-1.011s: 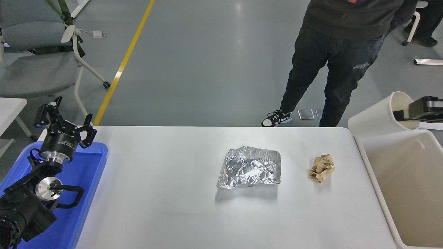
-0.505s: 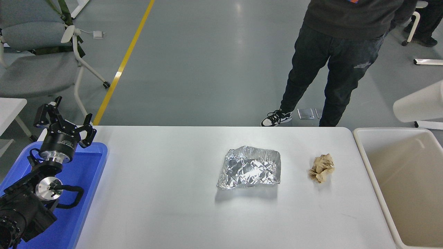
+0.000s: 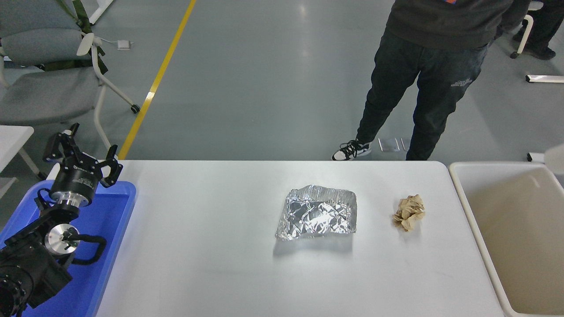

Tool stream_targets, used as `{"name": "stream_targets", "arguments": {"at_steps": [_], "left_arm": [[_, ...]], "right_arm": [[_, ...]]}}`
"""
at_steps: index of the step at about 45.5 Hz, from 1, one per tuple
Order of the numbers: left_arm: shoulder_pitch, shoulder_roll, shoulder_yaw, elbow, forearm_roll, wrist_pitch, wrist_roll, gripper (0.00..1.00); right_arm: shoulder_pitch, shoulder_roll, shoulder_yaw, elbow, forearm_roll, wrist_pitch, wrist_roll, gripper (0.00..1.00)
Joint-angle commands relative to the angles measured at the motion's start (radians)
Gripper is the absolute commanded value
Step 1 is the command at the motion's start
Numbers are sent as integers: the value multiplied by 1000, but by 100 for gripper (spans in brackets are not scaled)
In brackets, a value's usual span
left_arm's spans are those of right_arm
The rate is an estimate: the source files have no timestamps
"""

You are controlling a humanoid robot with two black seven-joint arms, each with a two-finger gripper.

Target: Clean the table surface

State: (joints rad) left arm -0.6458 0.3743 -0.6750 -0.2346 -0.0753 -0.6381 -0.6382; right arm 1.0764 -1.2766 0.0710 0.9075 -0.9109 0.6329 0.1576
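The white table surface (image 3: 207,237) holds a crumpled sheet of silver foil (image 3: 316,213) right of the middle and a crumpled brown paper ball (image 3: 409,213) further right. My left gripper (image 3: 83,147) is parked open and empty at the lower left, above the blue tray (image 3: 112,211). My right gripper is out of view. A sliver of a white cup-like thing (image 3: 556,157) shows at the right edge, above the bin's far end.
A beige-white bin (image 3: 460,185) stands against the table's right end. A person in dark trousers (image 3: 423,83) stands at the far side. A grey chair (image 3: 44,83) stands at the far left.
The white cup, seen in my right gripper a second ago, has moved right and almost out of the picture. The gripper itself has left the view. Foil, paper ball and left arm have not moved.
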Motion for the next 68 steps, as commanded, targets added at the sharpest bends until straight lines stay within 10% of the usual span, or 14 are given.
{"name": "stream_targets", "arguments": {"at_steps": [1,27,45,65,66,68], "left_arm": [[0,0,0,0,0,0,0,100],[0,0,0,0,0,0,0,100],[0,0,0,0,0,0,0,100],[0,0,0,0,0,0,0,100],[0,0,0,0,0,0,0,100],[0,0,0,0,0,0,0,100]], "right_arm": [[-243,186,-11,-258,98,-197,48,0],[-427,700,-34,-917,176,-367,134,0],[-484,862,-31,-955,244,-700,22,0],[-501,885,-31,-952,305,-817,-13,0],[-501,885,-33,-952,305,-817,-13,4],[-501,885,-31,-952,305,-815,-13,49]]}}
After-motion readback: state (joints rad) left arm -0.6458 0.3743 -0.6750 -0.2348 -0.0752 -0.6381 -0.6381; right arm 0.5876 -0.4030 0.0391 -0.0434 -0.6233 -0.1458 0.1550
